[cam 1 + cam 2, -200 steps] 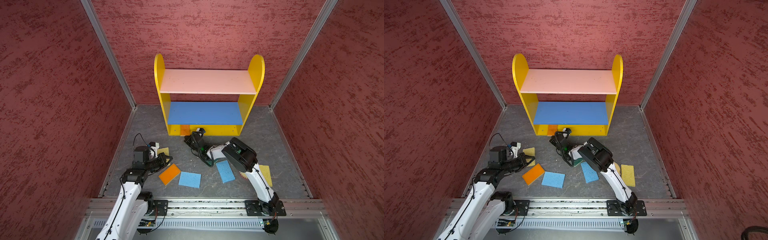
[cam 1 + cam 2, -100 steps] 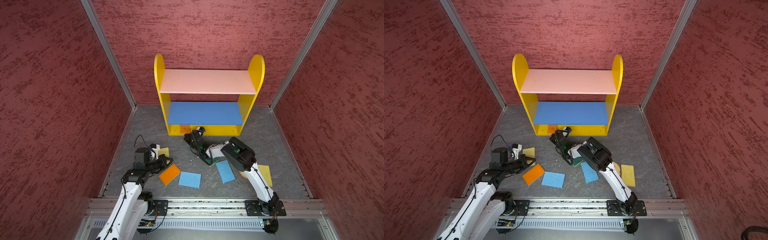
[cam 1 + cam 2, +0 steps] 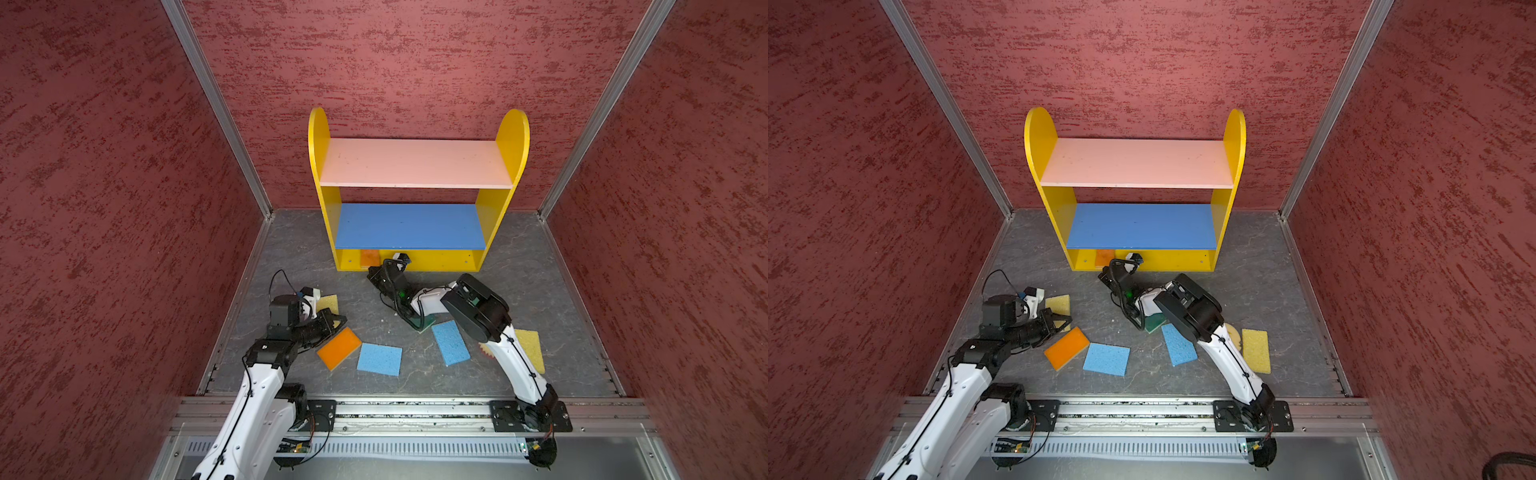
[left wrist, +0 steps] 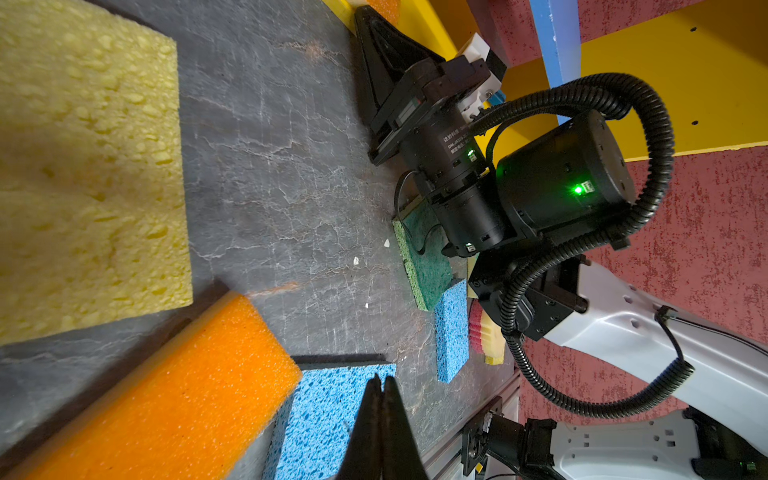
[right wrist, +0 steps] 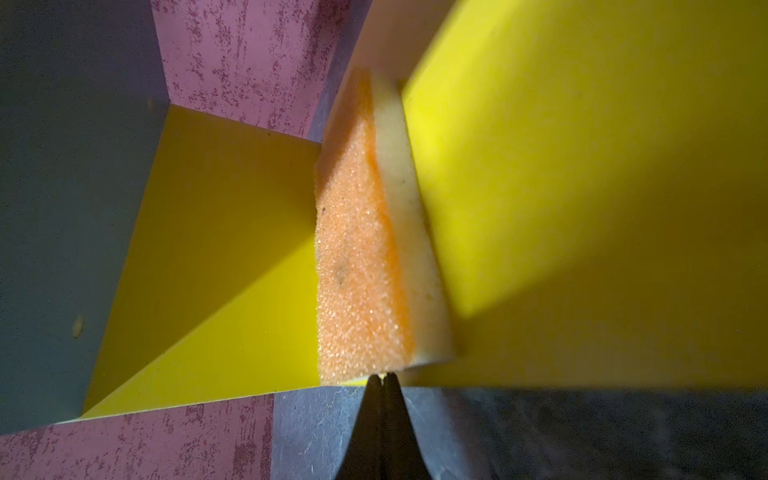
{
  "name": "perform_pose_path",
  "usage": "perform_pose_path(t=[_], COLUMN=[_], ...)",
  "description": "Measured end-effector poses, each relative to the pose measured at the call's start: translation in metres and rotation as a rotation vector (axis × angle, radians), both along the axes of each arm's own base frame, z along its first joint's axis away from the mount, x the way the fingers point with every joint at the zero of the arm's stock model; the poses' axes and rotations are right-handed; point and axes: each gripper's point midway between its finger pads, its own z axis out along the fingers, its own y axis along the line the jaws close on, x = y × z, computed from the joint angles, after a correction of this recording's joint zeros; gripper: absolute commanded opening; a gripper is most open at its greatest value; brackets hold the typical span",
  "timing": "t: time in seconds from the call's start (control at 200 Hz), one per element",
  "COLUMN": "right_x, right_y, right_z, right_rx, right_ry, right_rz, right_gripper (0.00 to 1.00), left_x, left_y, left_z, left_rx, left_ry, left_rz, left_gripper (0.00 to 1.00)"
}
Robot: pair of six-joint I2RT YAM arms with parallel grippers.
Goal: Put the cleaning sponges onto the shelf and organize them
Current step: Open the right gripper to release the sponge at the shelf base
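Shelf (image 3: 415,166) stands upright at the back wall on grey floor (image 3: 361,299). R gripper (image 5: 383,377) sits at the front edge of the yellow bottom board (image 3: 440,259), fingers shut w/ nothing between them. Its tips are at the near end of orange/white sponge (image 3: 369,257), which lies on that board toward its L end; can't tell if they touch. L gripper (image 4: 382,380) is well above the floor, fingers shut, empty, between yellow sponge (image 3: 328,303) and orange sponge (image 3: 338,348). Blue sponge (image 3: 379,359) is just beside the orange one. 2nd blue sponge (image 3: 450,343) and green sponge (image 4: 428,270) are partly under the R arm. 2nd yellow sponge (image 3: 534,349) is behind it.
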Motion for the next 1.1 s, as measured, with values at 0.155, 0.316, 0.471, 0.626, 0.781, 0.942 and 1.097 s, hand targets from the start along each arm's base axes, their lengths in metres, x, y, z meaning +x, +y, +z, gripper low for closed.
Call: perform_pose_path(t=[0.155,0.316,0.471,0.626,0.781,0.942,1.097], right_x=[0.002,0.004,0.004,0.004,0.002,-0.015,-0.04], right_y=[0.0,0.001,0.001,0.002,0.002,0.0,-0.009], right_z=[0.0,0.0,0.0,0.0,0.0,-0.003,-0.006], right_rx=[0.003,0.006,0.006,0.004,-0.012,-0.062,-0.088], right_ry=[0.003,0.002,0.002,0.0,-0.006,0.004,0.036], right_rz=[-0.004,-0.006,-0.006,-0.002,0.015,0.058,0.107], right_gripper=[0.0,0.0,0.0,0.0,0.01,0.01,0.01], left_x=[0.0,0.0,0.0,0.0,0.0,0.003,0.009], left_y=[0.0,0.0,0.0,0.0,0.0,0.0,0.0], left_z=[0.0,0.0,0.0,0.0,0.0,0.008,0.031], left_rx=[0.0,0.0,0.0,0.0,-0.001,-0.005,-0.003], left_ry=[0.0,0.0,0.0,0.0,0.0,-0.013,-0.061], left_rz=[0.0,0.0,0.0,0.0,0.0,0.005,0.008], left_gripper=[0.04,0.04,0.04,0.04,0.04,0.05,0.06])
